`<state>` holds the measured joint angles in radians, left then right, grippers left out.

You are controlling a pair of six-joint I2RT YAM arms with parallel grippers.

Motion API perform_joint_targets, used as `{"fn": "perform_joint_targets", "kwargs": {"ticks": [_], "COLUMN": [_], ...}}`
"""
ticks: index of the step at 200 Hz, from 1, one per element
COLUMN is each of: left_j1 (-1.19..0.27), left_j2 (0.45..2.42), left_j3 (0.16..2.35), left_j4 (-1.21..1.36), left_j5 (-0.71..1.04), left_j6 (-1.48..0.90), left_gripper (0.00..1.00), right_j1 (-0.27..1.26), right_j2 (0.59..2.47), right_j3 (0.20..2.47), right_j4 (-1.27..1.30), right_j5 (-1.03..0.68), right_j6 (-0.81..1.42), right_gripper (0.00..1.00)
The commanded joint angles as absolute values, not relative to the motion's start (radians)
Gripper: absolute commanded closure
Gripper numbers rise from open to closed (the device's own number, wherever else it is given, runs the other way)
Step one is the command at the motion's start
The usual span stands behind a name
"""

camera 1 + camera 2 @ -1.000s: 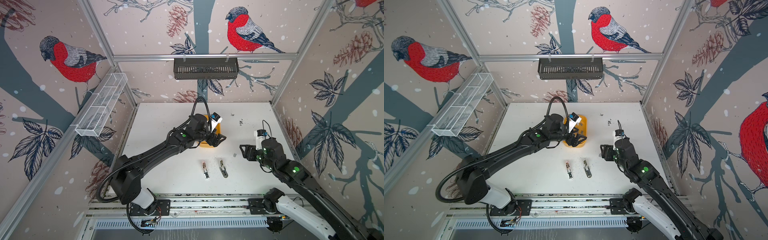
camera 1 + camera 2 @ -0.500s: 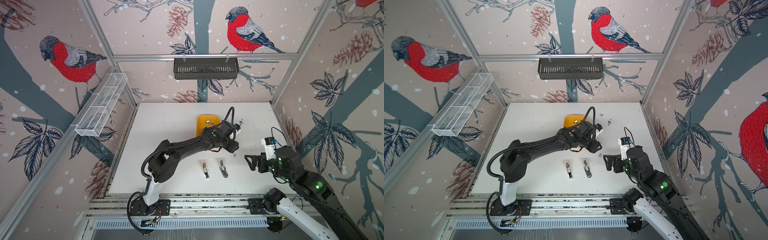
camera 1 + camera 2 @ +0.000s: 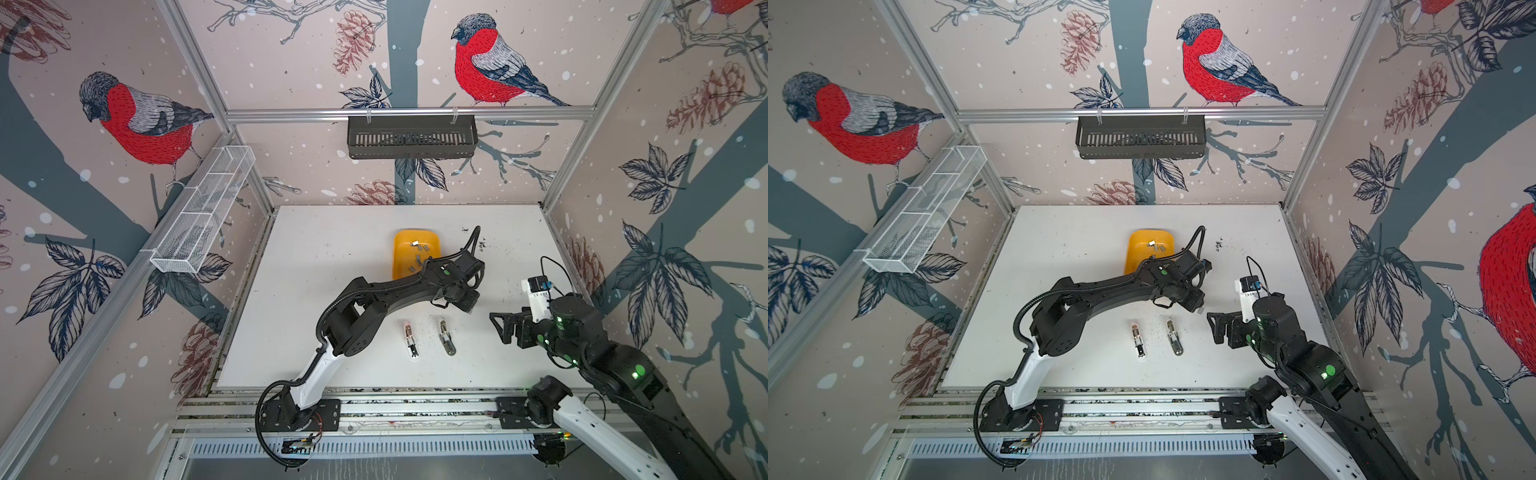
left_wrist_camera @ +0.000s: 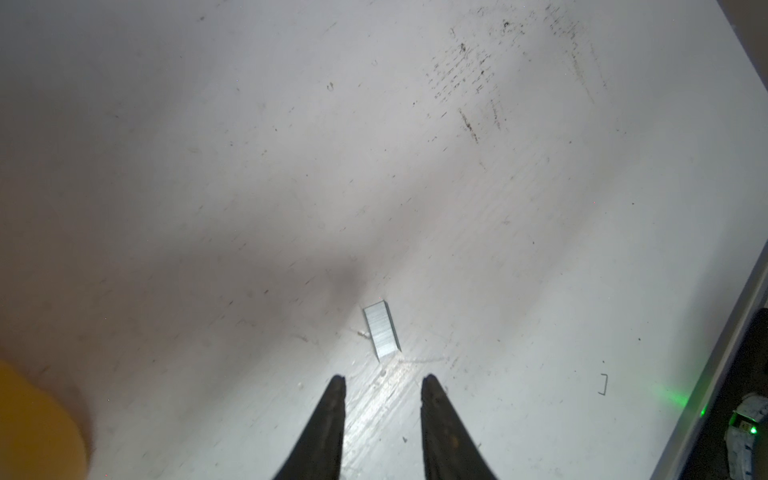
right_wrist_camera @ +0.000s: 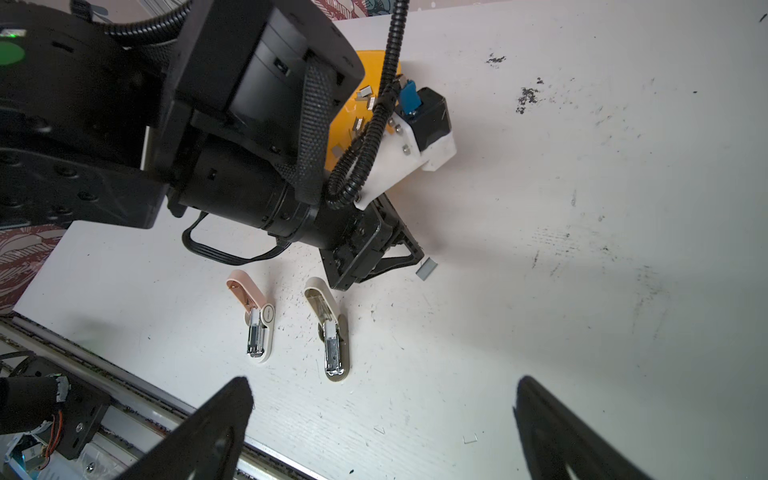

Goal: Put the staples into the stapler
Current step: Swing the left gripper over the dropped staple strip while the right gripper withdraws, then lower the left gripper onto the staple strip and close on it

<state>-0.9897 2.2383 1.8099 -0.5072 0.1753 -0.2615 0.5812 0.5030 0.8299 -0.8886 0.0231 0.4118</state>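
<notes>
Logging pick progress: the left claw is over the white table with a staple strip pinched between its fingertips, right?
Not pinched: the left wrist view shows the staple strip lying on the white table just beyond the open left claw.

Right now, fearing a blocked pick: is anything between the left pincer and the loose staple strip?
Nothing visible does. The staple strip lies on the table just ahead of the left pincer, whose jaws stand apart, off the strip.

The walls [image 3: 291, 50] are covered with paper with red birds [image 3: 486, 66], pine cones [image 3: 353, 41] and leaves [image 3: 656, 178]. A black basket [image 3: 411, 137] is hung on a silver bar [image 3: 291, 114]. A white wire basket [image 3: 199, 216] is fixed at the side. The white table [image 3: 332, 257] is dotted with dark specks.
</notes>
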Motion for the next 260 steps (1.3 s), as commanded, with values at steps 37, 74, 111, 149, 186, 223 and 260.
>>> {"fn": "perform_joint_targets", "kwargs": {"ticks": [37, 74, 111, 149, 186, 223, 260], "left_j1": [-1.010, -1.016, -1.018, -1.019, -1.020, -1.022, -1.022], "left_j2": [2.280, 2.298, 2.315, 2.334, 2.346, 2.353, 2.361], "left_j3": [1.841, 1.850, 1.865, 1.884, 1.899, 1.905, 1.910], "left_j4": [-0.574, -0.579, -0.586, -0.593, -0.600, -0.606, -0.616], "left_j5": [0.155, 0.154, 0.148, 0.155, 0.153, 0.148, 0.138], "left_j6": [-0.299, -0.308, -0.313, -0.310, -0.310, -0.306, -0.306], "left_gripper": [0.70, 0.70, 0.73, 0.77, 0.79, 0.81, 0.82], "right_j1": [0.581, 0.581, 0.582, 0.582, 0.581, 0.582, 0.582], "right_j2": [0.499, 0.500, 0.500, 0.498, 0.493, 0.491, 0.489], "right_j3": [0.828, 0.827, 0.827, 0.827, 0.827, 0.828, 0.828], "right_j4": [-0.867, -0.867, -0.868, -0.868, -0.870, -0.869, -0.868], "right_j5": [0.018, 0.016, 0.016, 0.020, 0.022, 0.026, 0.028], "right_j6": [0.394, 0.393, 0.392, 0.393, 0.395, 0.396, 0.397], "right_gripper": [0.01, 0.01, 0.01, 0.01, 0.01, 0.01, 0.01]}}
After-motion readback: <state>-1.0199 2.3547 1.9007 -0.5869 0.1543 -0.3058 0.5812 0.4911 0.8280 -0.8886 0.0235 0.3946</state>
